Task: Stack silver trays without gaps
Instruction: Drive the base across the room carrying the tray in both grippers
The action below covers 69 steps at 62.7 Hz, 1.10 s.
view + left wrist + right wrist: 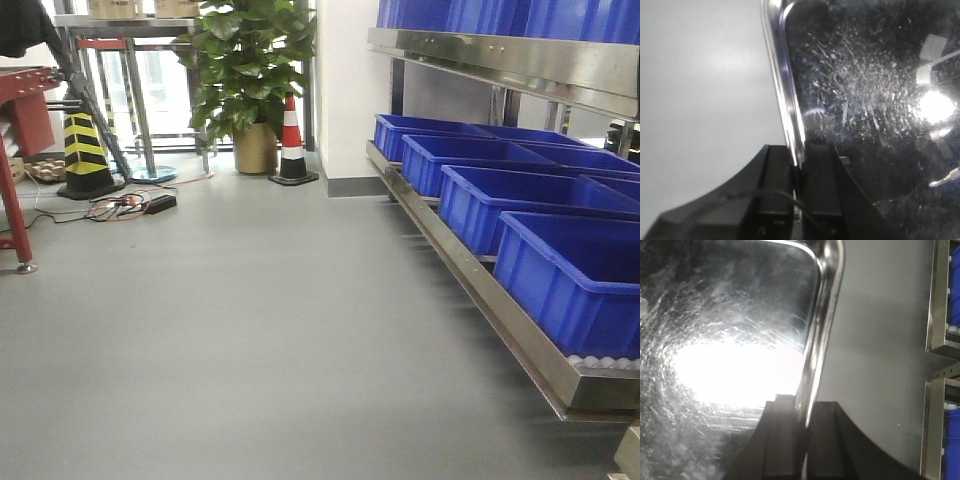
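A big white glare fills the silver tray (730, 365) just left of the right gripper (804, 410). Right of the left gripper (799, 155), a smaller bright spot shines. Both grippers look dark and blurry up close.

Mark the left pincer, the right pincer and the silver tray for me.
left pincer (799, 156): left wrist view, midway between the fingertips, shut on the tray rim.
right pincer (805, 410): right wrist view, midway between the fingertips, shut on the rim.
silver tray (870, 100): left wrist view, scratched flat bottom.

L hand (799, 151) blk, thin cable (773, 193), R hand (805, 406) blk
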Tool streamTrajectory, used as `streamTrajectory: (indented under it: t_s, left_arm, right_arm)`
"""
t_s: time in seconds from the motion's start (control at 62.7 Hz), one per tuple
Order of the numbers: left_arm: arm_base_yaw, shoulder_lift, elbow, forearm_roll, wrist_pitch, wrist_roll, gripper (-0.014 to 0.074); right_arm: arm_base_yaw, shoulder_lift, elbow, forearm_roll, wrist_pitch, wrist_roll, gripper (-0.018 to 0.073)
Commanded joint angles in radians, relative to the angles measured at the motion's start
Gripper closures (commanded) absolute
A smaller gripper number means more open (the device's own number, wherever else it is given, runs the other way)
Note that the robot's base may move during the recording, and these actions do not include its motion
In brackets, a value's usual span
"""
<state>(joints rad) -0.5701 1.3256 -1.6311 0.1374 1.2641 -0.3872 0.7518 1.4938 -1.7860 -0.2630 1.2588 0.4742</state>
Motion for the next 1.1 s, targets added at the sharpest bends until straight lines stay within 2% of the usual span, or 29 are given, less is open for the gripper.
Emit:
streamTrajectory:
  t_s: [0.0, 1.084]
  left_arm:
    - [-0.007, -0.032, -0.033, -0.034, 0.006, 0.019, 0.0638]
    - [-0.007, -0.032, -0.033, -0.037, 0.006, 0.019, 0.0638]
  right_arm:
    - [0.004, -0.037, -0.030, -0.022, -0.033, -0.035, 0.0501]
    - [0.004, -0.037, -0.030, -0.023, -0.033, -0.035, 0.0501]
